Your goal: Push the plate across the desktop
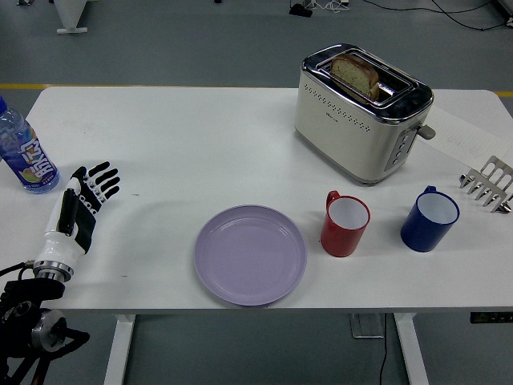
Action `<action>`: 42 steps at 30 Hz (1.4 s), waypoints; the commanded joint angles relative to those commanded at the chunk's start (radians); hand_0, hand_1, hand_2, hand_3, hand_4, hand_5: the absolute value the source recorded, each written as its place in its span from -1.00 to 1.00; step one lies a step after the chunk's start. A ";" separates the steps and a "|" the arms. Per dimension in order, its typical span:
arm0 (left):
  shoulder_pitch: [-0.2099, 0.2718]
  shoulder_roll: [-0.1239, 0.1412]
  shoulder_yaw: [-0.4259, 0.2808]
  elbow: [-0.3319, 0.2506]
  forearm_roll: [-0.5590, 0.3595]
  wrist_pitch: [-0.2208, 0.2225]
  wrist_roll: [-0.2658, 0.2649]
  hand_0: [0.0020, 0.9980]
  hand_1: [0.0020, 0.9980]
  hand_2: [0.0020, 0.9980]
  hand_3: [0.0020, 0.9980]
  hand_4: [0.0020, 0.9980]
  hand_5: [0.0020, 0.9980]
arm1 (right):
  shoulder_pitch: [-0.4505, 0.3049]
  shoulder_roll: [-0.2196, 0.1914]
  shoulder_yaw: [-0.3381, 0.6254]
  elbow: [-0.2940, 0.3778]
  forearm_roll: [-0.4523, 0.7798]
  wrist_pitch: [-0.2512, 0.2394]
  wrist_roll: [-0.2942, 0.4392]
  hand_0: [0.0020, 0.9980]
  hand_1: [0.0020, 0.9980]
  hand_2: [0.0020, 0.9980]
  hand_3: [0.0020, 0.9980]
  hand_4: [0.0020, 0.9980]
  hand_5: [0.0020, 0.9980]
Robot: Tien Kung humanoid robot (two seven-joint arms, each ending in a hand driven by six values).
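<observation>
Left hand [80, 204] lies over the table's [200, 136] 9 o'clock side, fingers spread and holding nothing, well apart from the lilac plate [250, 254] at 6 o'clock. At 10 o'clock the bottle [24, 152] is cut off by the frame edge; the toast [355, 74] stands half sunk in the toaster [361, 112].

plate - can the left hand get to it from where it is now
Probably yes. The left hand lies open near the table's left edge, and only bare white table lies between it and the lilac plate.
</observation>
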 joint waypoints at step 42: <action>-0.011 0.058 -0.140 -0.009 -0.043 0.009 0.068 0.55 0.46 0.41 0.43 0.05 1.00 | 0.003 -0.001 0.000 0.001 0.004 0.000 -0.001 0.10 -0.10 0.13 0.16 -0.40 -0.06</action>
